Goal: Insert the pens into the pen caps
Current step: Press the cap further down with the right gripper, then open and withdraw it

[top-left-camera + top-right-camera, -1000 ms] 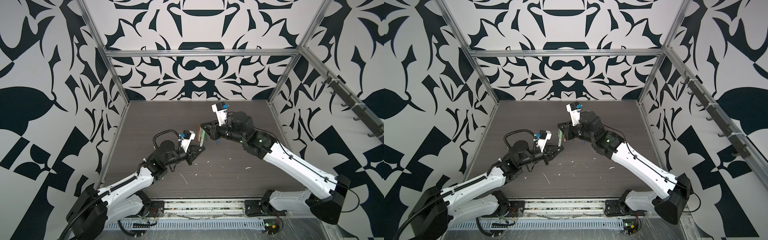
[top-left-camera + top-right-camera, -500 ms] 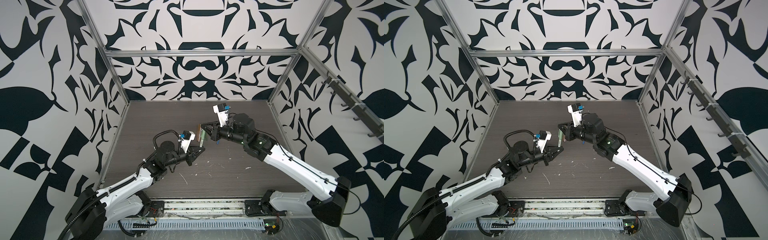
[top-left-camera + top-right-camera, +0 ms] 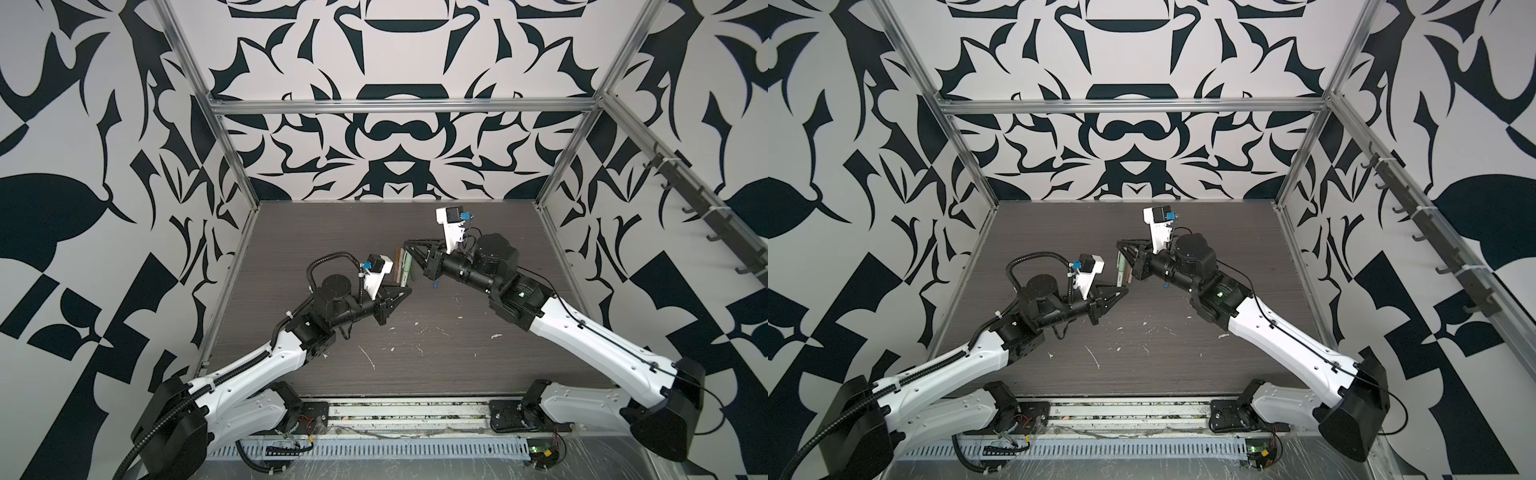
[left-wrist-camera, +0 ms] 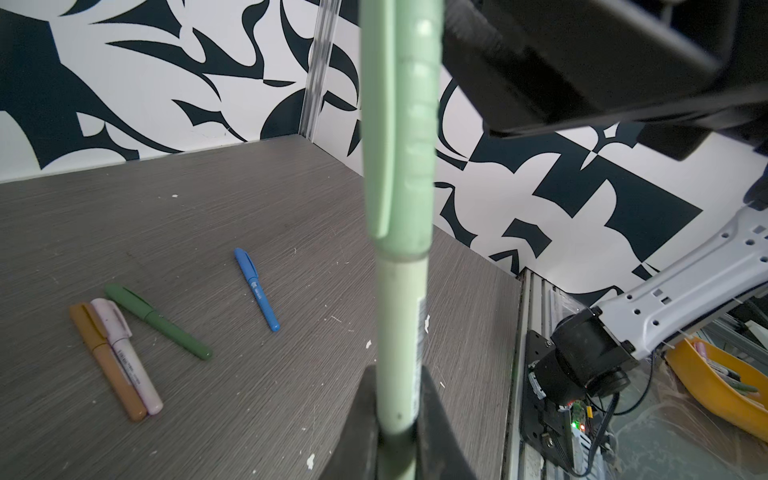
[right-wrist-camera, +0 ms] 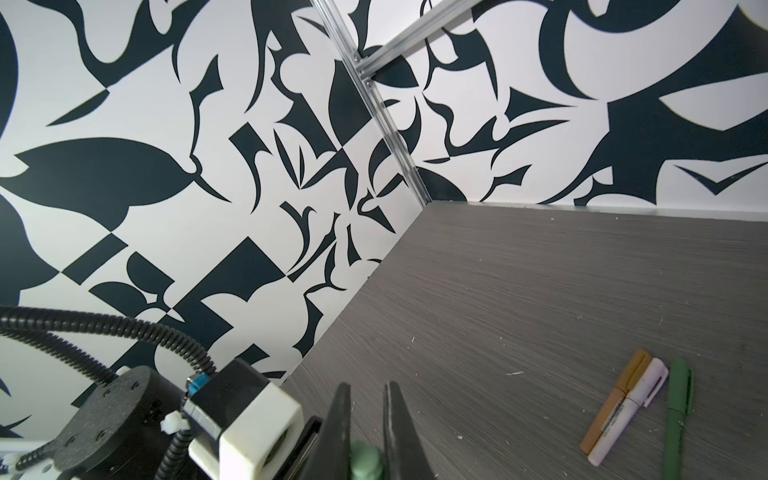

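Where the left gripper (image 4: 397,415) closes, its two dark fingers (image 4: 357,424) stand clamped on the lower barrel of the pale green pen (image 4: 401,324), which runs straight out beyond the fingertips. Farther along from those fingertips, the pale green cap (image 4: 409,145) sits over the pen's writing end, with its clip showing along one side. Its rim meets the barrel and no tip is exposed; I cannot tell whether it is pushed fully home. At the cap's far end the right gripper (image 5: 366,390) takes hold: the right fingers (image 5: 399,419) are pressed together on the cap's rounded butt, which I see as a green stub between them. In both top views the two grippers face tip to tip above the table (image 3: 457,374), and the pale green pen spans the gap between them. Beyond the left fingers, four capped pens lie on the table surface. The blue pen (image 4: 255,289) lies alone, apart from the rest. The pink pen (image 4: 126,357) and the orange-brown pen (image 4: 106,361) touch side by side, and the dark green pen (image 4: 158,328) lies just beside that pair. Off to one side of the right fingers I also see the orange-brown, pink and dark green pens. White flecks dot the table around them.
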